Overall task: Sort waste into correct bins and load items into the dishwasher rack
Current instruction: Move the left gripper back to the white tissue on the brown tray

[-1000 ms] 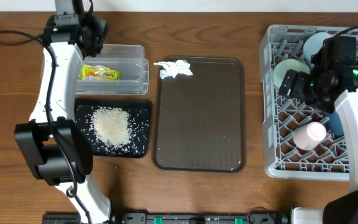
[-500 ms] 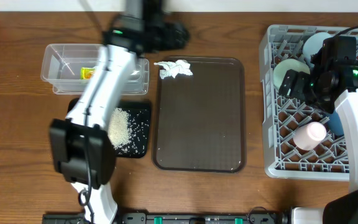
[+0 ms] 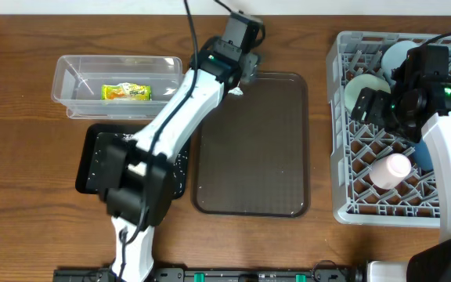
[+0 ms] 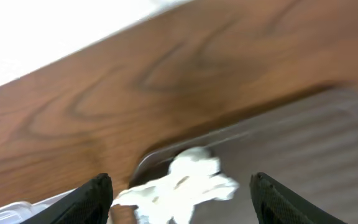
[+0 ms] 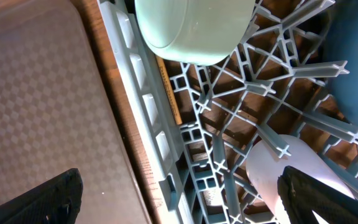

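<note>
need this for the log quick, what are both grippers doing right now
Left gripper: open, empty, over the crumpled tissue.
Right gripper: open, empty, over the dishwasher rack.

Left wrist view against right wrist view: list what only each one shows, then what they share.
Only left wrist: the crumpled tissue, clearly seen at a corner of the brown tray, below the open left pincer. Only right wrist: the grey rack holding the mint-green bowl and pink cup. Shared: the brown tray and wooden table; a white speck at the right wrist's frame edge may be the tissue.
</note>
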Controlling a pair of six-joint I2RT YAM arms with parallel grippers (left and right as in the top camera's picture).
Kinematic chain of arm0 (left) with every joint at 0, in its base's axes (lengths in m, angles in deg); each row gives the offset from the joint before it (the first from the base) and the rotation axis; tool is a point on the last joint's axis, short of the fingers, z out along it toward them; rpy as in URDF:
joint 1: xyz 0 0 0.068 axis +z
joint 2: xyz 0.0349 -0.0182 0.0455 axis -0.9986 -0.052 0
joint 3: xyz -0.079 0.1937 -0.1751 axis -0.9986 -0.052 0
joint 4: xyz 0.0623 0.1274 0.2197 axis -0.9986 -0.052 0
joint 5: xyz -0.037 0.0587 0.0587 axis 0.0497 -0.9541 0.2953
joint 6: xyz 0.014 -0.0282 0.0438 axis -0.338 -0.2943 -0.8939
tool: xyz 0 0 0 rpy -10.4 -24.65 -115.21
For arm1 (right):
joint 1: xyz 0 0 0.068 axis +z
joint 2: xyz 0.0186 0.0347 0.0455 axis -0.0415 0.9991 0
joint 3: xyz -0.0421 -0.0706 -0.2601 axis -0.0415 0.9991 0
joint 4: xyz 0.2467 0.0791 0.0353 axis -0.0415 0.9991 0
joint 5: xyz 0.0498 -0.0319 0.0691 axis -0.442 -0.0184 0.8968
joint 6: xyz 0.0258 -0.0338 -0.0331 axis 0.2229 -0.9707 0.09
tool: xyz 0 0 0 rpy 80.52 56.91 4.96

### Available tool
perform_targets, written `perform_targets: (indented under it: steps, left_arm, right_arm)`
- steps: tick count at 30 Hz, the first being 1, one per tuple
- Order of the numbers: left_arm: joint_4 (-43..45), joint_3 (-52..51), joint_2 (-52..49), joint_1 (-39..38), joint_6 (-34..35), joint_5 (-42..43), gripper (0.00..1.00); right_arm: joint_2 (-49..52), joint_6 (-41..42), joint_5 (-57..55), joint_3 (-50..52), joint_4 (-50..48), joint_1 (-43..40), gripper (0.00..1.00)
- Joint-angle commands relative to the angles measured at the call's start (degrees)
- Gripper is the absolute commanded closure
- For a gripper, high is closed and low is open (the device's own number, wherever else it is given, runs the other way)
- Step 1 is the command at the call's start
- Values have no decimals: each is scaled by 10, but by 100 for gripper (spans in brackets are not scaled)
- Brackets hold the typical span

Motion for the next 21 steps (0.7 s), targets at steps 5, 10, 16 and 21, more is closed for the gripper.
perform_targets:
  steps: [5, 10, 16, 21]
  left_arm:
    - [-2, -1, -66, 4, -130, -36, 27]
    - [-2, -1, -92, 7, -139, -36, 27]
    - [-9, -1, -108, 12, -131, -33, 33]
    - [-29, -1, -122, 27, -119, 2, 34]
  right_arm:
    - [-5, 7, 0, -1, -1, 0, 1]
    - [-5, 7, 0, -1, -1, 0, 1]
    - [-5, 7, 0, -1, -1, 0, 1]
    - [-5, 7, 0, -1, -1, 0, 1]
